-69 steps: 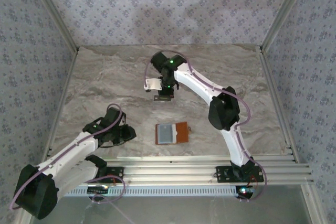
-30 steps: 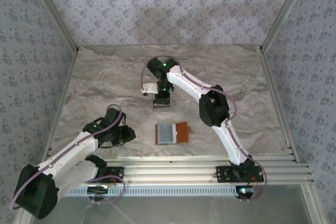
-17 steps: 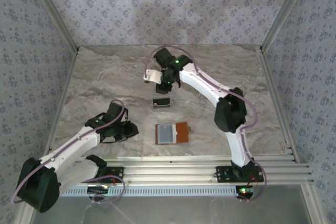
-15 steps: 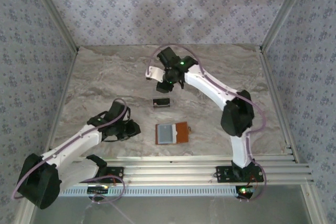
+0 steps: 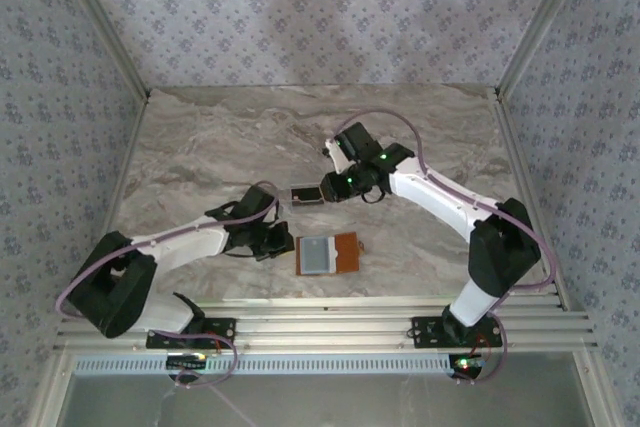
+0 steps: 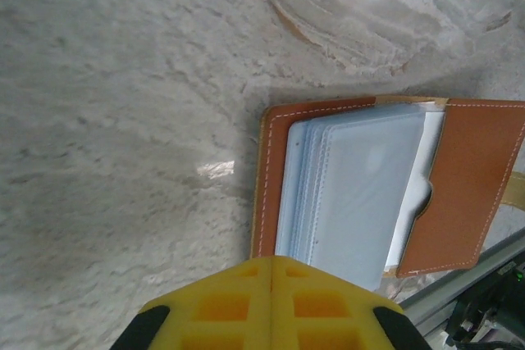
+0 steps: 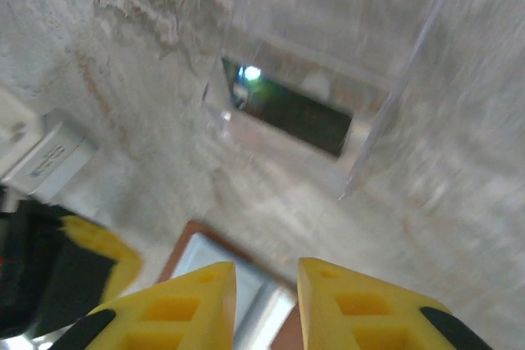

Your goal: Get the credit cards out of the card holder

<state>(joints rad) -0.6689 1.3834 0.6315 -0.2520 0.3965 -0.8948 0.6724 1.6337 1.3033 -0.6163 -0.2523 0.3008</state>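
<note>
Meeting flush along a centre seam, the two yellow, grid-moulded plastic fingers of the left gripper are fully closed with nothing between them. Their tips sit over the near edge of the flat orange-brown leather-like card holder; whether they touch it cannot be told. From above, this gripper is just beside the holder's left edge.

The right gripper has matching yellow fingers set a narrow gap apart, and the gap is bare. It hovers over the table between the card holder and a clear plastic slotted rack, touching neither. In the overhead view it is just right of the rack.

The card holder lies open and flat on the grey-beige marble-patterned table, near the front rail and between the two arms. Pale stitching runs along its leather border. A stack of translucent grey-blue plastic sleeves fills the left side, and a leather pocket with a rounded thumb notch covers the right. A whitish edge shows under that pocket; whether it is a card is unclear.

One dark rectangular credit card lies in the rack, which sits just beyond the holder.
</note>
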